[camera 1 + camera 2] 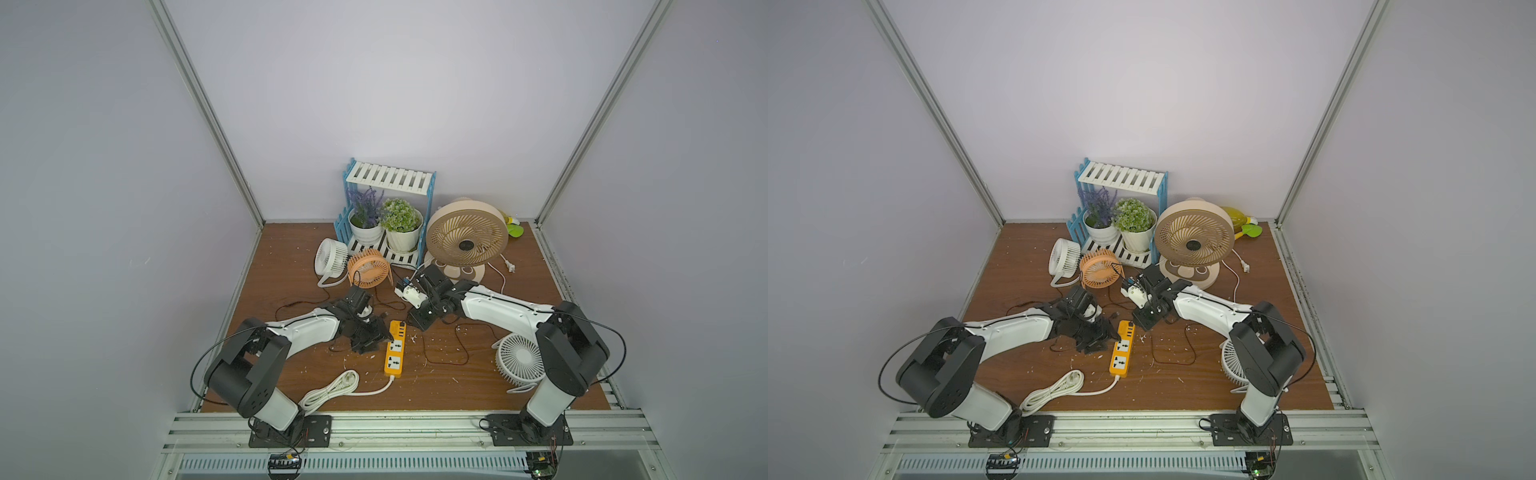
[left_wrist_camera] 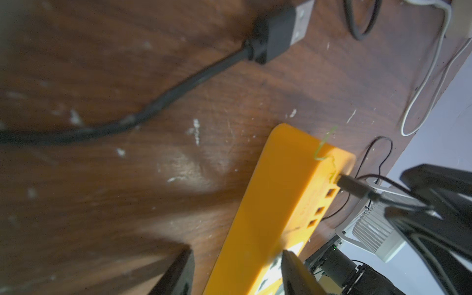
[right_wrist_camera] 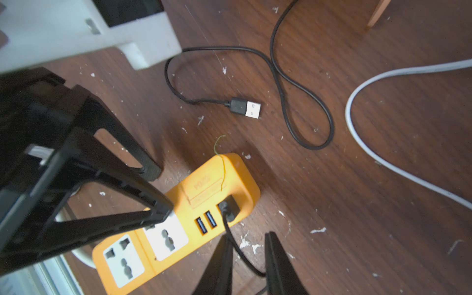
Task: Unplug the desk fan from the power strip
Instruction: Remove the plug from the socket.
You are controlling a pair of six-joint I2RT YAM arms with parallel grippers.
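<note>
Lying near the middle of the worktop [image 1: 286,270], a little toward its front edge, the power strip [image 1: 395,351] is seen with its length running front to back. Its thick white cord [image 1: 332,386] is coiled near the front edge. A black USB plug [image 3: 227,209] is seated in the port at the strip's far end, and two blue ports [image 3: 205,222] beside it are shown free.

The left gripper [image 2: 236,255] is held spread over the long side of the strip that faces the worktop's left edge. One fingertip [image 3: 162,210] is set on the white socket face [image 3: 168,237] next to the USB ports, and the other is placed on the wood just beside the strip.

The right gripper [image 3: 247,236] is positioned at the opposite long side. Its jaws are set apart, with the plug's black cable [image 3: 238,251] passed through the gap between them. A second, loose USB plug [image 3: 246,109] is found on the wood beyond the strip's far end.
</note>
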